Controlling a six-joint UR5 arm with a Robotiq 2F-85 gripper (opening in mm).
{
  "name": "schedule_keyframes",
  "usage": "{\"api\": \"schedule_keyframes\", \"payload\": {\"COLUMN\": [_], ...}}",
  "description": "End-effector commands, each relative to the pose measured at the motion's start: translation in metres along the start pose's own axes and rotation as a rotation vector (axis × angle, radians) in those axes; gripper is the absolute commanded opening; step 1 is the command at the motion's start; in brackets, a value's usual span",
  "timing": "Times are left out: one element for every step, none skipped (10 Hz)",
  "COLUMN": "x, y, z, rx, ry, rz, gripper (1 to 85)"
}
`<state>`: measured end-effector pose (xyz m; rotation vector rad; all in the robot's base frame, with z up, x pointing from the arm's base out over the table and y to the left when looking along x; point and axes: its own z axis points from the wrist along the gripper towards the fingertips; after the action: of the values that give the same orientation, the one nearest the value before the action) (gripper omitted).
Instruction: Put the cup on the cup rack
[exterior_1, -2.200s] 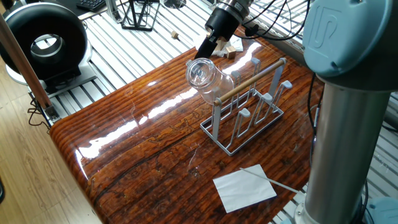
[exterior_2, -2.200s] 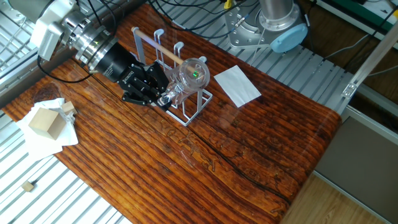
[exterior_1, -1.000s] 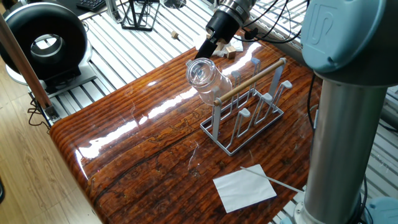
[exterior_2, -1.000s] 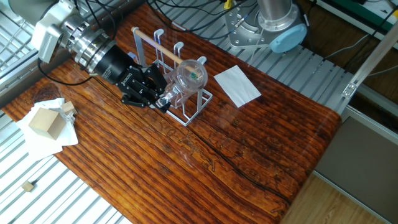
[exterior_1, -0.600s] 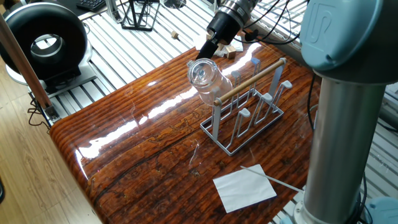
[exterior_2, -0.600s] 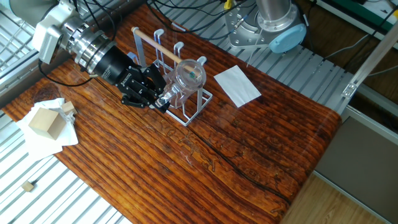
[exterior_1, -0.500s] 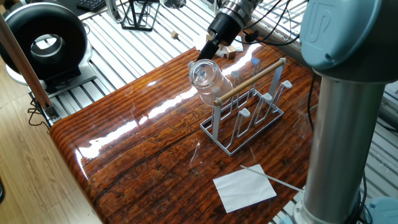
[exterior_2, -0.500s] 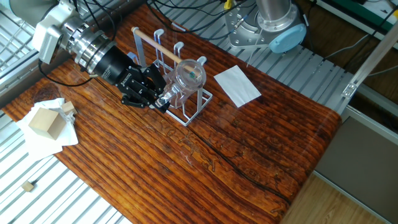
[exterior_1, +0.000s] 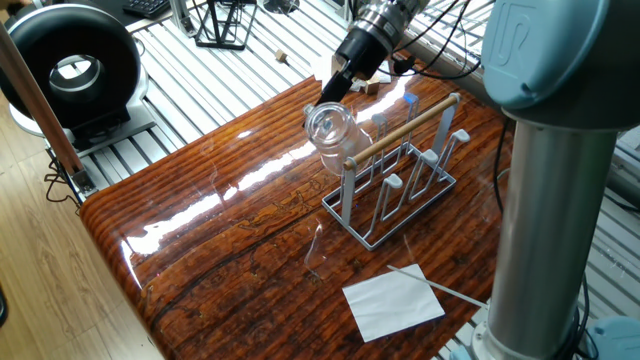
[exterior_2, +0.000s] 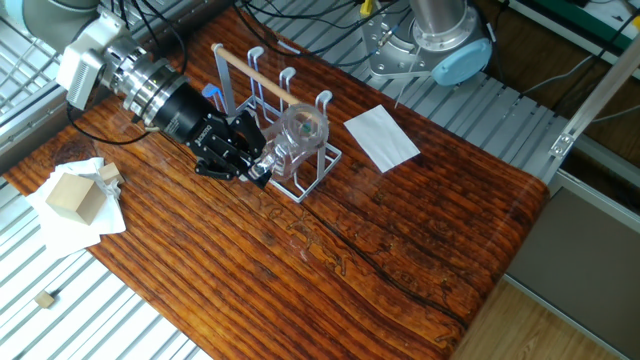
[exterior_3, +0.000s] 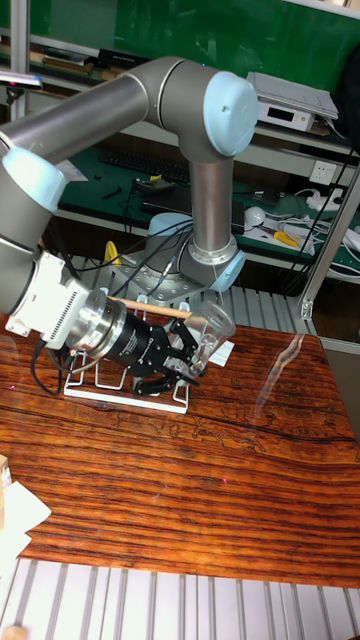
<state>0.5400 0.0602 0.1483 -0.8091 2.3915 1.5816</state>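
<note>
The glossy reddish-brown striped wooden surface (exterior_1: 230, 250) carries the pale grey-white wire cup rack (exterior_1: 400, 180), a stand with a rectangular base, upright pegs and a light wooden rod across its top. The grey UR5 arm with pale blue joint caps (exterior_3: 190, 110) reaches down to the rack's end, its black two-finger gripper (exterior_2: 250, 152) closed on the handle of the clear, colourless glass cup (exterior_2: 298, 132); the fingers (exterior_3: 180, 362) clamp it from both sides. The cup is tilted, lifted off the surface, its wide mouth pointing down, right at the rack's end post beneath the rod's tip. A white sheet of paper (exterior_1: 392, 301) lies flat near the rack's other side.
</note>
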Motion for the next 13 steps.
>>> {"api": "schedule_keyframes", "payload": {"x": [-0.004, -0.003, -0.001, 0.0, 0.001, 0.002, 0.003, 0.004, 0.006, 0.008, 0.011, 0.012, 0.013], "y": [-0.008, -0.01, -0.011, -0.012, -0.012, -0.01, -0.007, -0.005, -0.005, -0.008, -0.01, -0.013, -0.014], "z": [0.004, 0.005, 0.005, 0.005, 0.006, 0.006, 0.005, 0.005, 0.005, 0.005, 0.005, 0.005, 0.005], "rx": [0.01, 0.013, 0.013, 0.015, 0.012, 0.004, -0.006, -0.014, -0.014, -0.01, -0.006, -0.002, 0.0], "ry": [-0.03, -0.032, -0.032, -0.031, -0.033, -0.034, -0.034, -0.031, -0.03, -0.023, -0.019, -0.016, -0.015], "rz": [-0.018, -0.024, -0.029, -0.035, -0.041, -0.053, -0.064, -0.069, -0.074, -0.072, -0.073, -0.071, -0.071], "gripper": [1.0, 1.0, 1.0, 1.0, 1.0, 1.0, 1.0, 1.0, 1.0, 1.0, 1.0, 1.0, 1.0]}}
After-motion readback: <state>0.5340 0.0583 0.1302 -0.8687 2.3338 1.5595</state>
